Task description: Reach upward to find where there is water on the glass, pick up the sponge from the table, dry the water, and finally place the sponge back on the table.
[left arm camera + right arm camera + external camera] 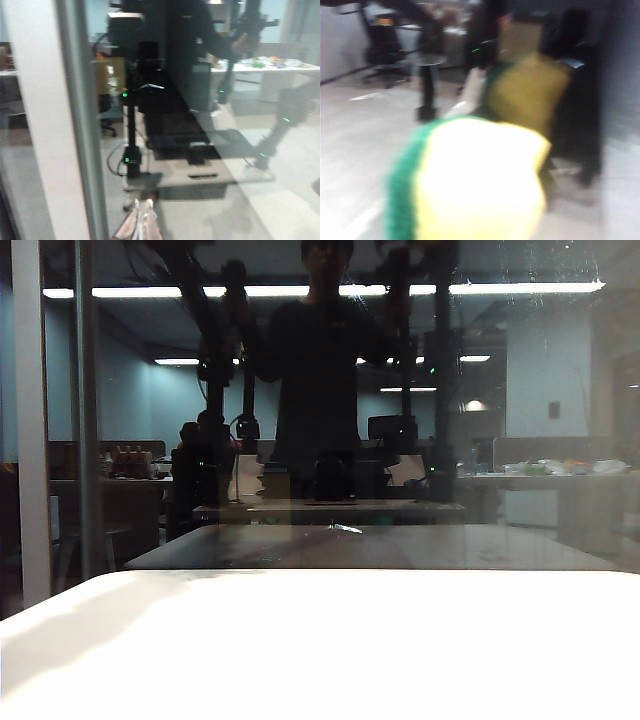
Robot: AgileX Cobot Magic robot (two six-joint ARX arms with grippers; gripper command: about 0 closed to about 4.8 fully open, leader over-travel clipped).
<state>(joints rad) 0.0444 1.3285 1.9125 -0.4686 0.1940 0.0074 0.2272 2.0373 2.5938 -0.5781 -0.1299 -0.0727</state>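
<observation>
Exterior view: white bench fills the lower part of the frame, top bare in this view. Directly behind it stands the glass, dark, mirroring a room with ceiling light strips, a standing person and both arms raised. Grey frame bar runs vertically on the left side of the pane. Water: faint whitish specks and thin streaks, densest toward the upper right of the pane; hard to separate from glare elsewhere. Neither arm is seen directly in this view, only as reflections.

Right wrist view: heavily blurred. Sponge fills the foreground, yellow foam with green scouring layer along one edge, close in front of the camera and held up at the glass, off the bench. A dimmer yellow-green shape behind it reads as its reflection in the pane. Right gripper's own parts cannot be made out behind the sponge; its jaws are drawn together, and the sponge sits where they would clamp, so it reads as gripped.

Left wrist view: camera faces the glass at close range, with the frame bar and a wide white upright beside it taking up one side. Reflected arms, green indicator lights and furniture show in the pane. Left gripper's jaws are shut on nothing.
</observation>
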